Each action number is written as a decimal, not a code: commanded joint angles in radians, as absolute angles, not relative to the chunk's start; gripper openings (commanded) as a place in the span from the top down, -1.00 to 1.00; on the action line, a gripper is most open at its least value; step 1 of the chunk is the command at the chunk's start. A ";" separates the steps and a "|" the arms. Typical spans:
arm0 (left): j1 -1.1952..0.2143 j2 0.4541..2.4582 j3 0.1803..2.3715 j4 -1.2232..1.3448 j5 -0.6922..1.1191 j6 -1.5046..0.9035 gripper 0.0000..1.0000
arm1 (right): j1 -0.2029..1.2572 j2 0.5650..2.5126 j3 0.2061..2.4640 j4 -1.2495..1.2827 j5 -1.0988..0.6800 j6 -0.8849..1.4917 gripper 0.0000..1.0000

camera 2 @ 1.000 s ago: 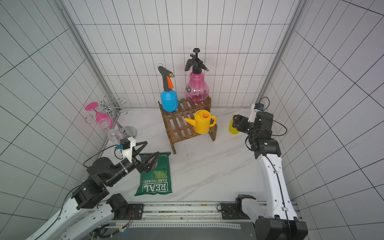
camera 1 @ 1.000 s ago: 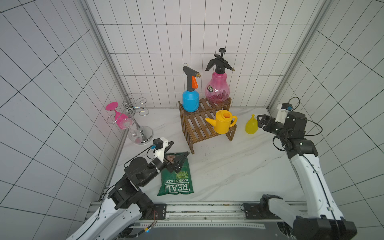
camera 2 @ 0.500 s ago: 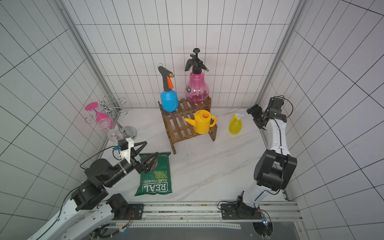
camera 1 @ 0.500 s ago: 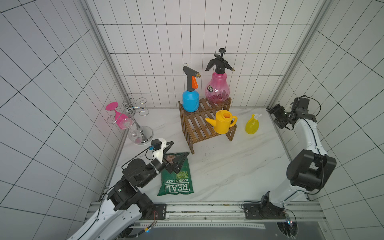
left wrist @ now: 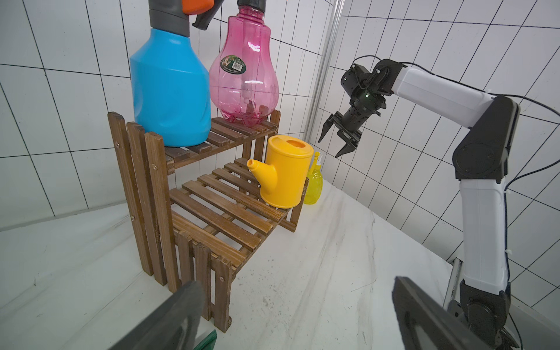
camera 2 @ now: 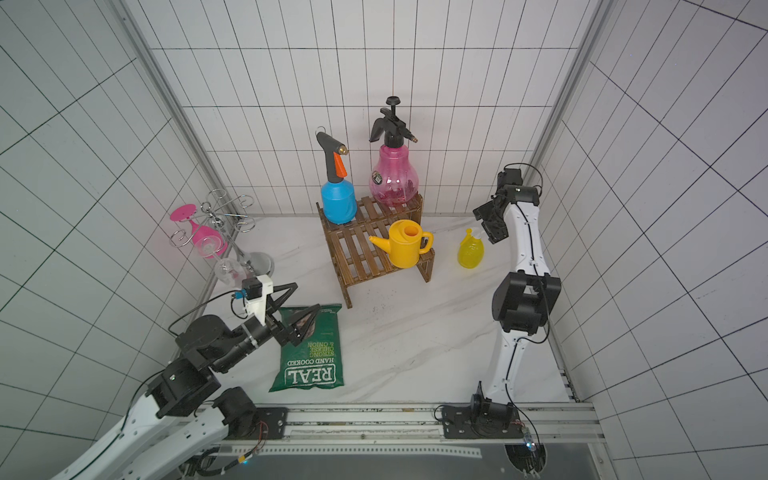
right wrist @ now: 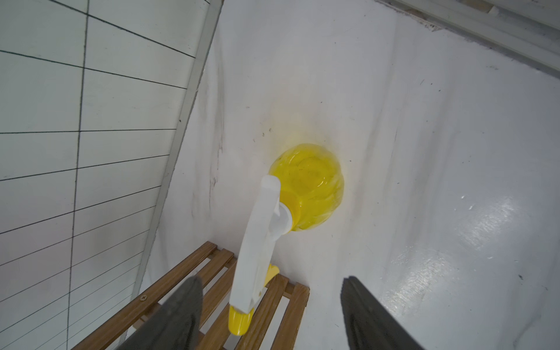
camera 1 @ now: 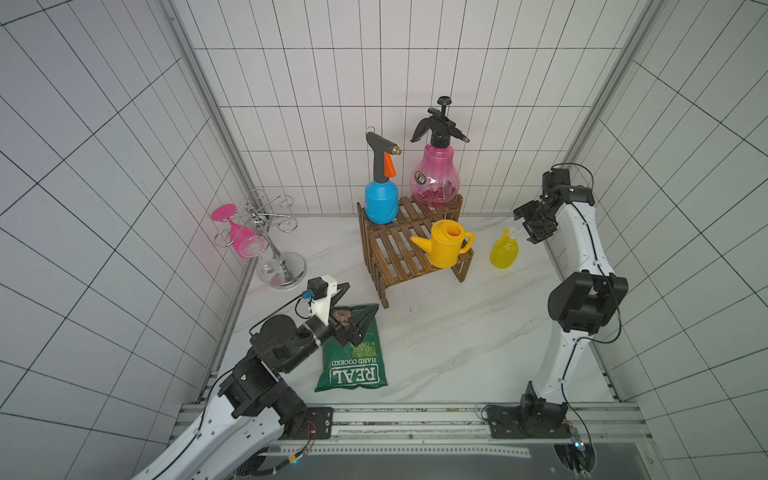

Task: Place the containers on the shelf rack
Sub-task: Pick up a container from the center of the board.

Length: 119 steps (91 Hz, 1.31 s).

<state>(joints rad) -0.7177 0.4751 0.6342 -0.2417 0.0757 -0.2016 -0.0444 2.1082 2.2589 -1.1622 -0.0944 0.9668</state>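
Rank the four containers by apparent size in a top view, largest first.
pink pump sprayer
blue sprayer
yellow watering can
small yellow spray bottle
The two sprayers stand higher, nearer the camera, so they gain somewhat.

Overhead stereo pair — two wrist views

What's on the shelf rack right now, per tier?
Upper tier of the shelf rack: blue sprayer and pink sprayer. Lower tier: yellow watering can. The small yellow spray bottle stands on the table beside it. Slats under their bases are covered.
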 commanded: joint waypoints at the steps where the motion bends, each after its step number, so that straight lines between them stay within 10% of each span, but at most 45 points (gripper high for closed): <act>1: -0.713 0.468 0.633 -0.222 0.081 -0.188 -0.97 | -0.042 2.171 2.337 -1.239 -0.081 0.996 -0.42; 41: -0.713 0.472 0.655 -0.244 0.087 -0.188 -0.97 | -0.037 2.296 2.421 -1.213 -0.146 0.984 -0.35; 59: -0.713 0.471 0.663 -0.255 0.089 -0.189 -0.96 | -0.034 2.251 2.368 -1.207 -0.149 0.939 0.09; 79: -0.713 0.494 0.663 -0.240 0.115 -0.185 -0.96 | -0.047 2.059 2.119 -1.159 -0.137 0.906 0.64; 119: -0.929 0.751 0.668 -0.081 0.150 0.145 -0.92 | -0.028 1.429 1.445 -1.102 -0.180 0.941 0.84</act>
